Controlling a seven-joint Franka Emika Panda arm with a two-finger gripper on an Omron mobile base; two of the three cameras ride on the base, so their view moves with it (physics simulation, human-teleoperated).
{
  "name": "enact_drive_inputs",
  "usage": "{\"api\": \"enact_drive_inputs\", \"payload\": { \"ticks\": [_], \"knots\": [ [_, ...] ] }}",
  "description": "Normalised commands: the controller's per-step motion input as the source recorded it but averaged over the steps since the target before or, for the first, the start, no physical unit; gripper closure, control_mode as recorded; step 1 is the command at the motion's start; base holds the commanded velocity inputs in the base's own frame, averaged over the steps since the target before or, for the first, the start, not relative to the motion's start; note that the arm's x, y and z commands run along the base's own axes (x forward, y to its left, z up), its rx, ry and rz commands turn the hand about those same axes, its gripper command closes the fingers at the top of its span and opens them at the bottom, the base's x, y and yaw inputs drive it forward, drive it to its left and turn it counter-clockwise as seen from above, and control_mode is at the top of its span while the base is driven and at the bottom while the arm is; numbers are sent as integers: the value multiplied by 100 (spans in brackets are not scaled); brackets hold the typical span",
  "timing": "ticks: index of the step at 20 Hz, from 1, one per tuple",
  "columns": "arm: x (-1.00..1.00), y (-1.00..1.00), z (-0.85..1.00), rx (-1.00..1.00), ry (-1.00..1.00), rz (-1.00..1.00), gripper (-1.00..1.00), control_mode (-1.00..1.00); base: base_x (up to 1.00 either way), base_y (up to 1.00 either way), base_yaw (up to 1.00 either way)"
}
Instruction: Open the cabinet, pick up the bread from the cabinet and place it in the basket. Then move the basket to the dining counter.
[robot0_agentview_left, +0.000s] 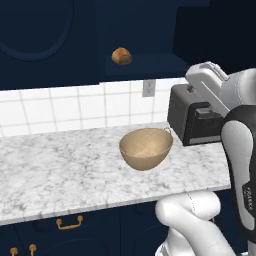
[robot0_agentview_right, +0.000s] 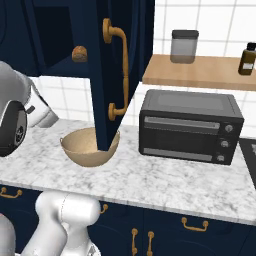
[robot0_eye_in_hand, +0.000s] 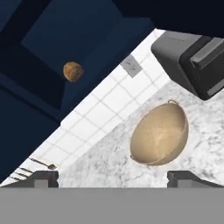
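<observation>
Bread (robot0_agentview_left: 121, 56): on the open cabinet (robot0_agentview_right: 100, 75) shelf, at about eleven o'clock from the basket (robot0_agentview_left: 146, 148) in the left base view.
Handling: probably light and soft; it may squash or roll, so take it across its rounded middle with a gentle squeeze.
Basket: on the marble counter (robot0_agentview_left: 55, 170), well below the bread, just beside the toaster oven (robot0_agentview_right: 190, 126).
Gripper (robot0_eye_in_hand: 113, 177): fingers spread wide, holding nothing, well apart from the bread; its crust texture is too small to judge.

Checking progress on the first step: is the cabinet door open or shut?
Open. The cabinet door stands swung out over the basket, and the bread sits exposed on the shelf inside.
</observation>
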Motion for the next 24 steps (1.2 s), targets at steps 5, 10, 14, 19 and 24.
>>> {"api": "enact_drive_inputs", "payload": {
  "ticks": [5, 10, 14, 19, 24],
  "knots": [
    [57, 0, 24, -32, -3, 40, -100, -100, 0, 0, 0],
    [63, 20, 13, -26, -32, 9, -100, -100, 0, 0, 0],
    [81, 35, 0, -17, -53, 0, -100, -100, 0, 0, 0],
    [58, 2, 39, -10, -3, 6, -100, -100, 0, 0, 0],
    [61, 0, 18, -8, 18, 13, -100, -100, 0, 0, 0]
  ]
}}
